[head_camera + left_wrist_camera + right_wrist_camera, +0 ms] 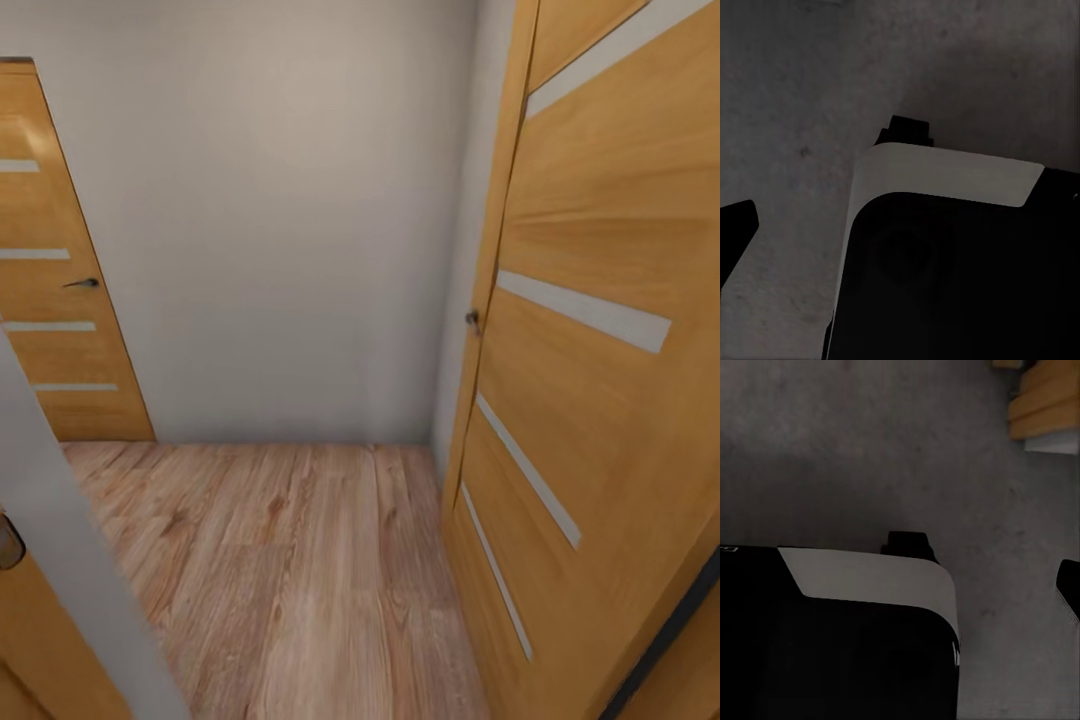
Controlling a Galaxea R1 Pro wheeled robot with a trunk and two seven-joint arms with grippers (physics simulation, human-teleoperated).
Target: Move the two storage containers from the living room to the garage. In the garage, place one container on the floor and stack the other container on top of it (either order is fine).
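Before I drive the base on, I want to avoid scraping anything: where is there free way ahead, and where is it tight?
Free: the light wood plank floor up to the plain white wall. Tight: the open orange-brown wooden door on the right, and the grey door-frame edge at near left.

A plain white wall [290, 220] stands at the end of a light wood plank floor [300, 570] — left of that wall a shut wooden door [55, 300], right of it an open-looking door leaf [590, 380] with frosted strips.
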